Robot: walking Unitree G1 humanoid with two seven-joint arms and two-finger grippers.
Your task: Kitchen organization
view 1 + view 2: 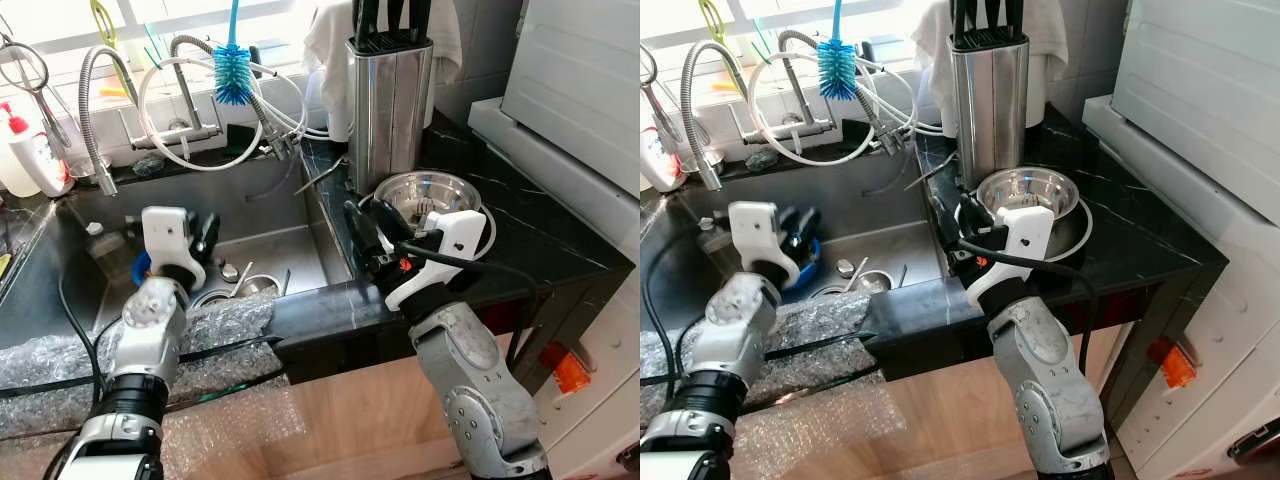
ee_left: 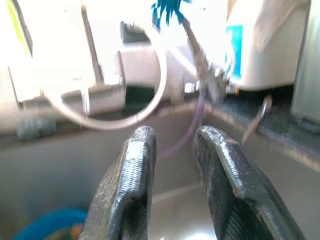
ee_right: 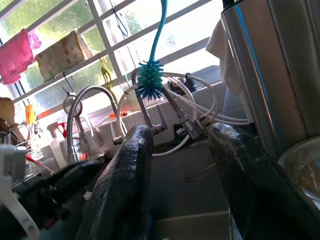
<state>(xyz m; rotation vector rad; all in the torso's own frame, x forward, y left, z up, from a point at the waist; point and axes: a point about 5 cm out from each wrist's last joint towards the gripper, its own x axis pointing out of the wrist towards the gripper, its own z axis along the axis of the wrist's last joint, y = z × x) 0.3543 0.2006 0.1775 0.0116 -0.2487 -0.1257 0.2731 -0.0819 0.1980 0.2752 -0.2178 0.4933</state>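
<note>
R end effector [image 1: 368, 232] open by round steel bowl [image 1: 432, 192].

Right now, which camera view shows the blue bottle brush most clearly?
The right wrist view: the bottle brush hangs sharp against the bright window, bristles and long handle both plain. The left eye view shows it smaller, above the sink's hoses. In the left wrist view it is a blurred blue patch at the top.

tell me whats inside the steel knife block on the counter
Black knife handles stick out of the knife block. Their blades are hidden inside its steel walls, so their kind can't be told.
</note>
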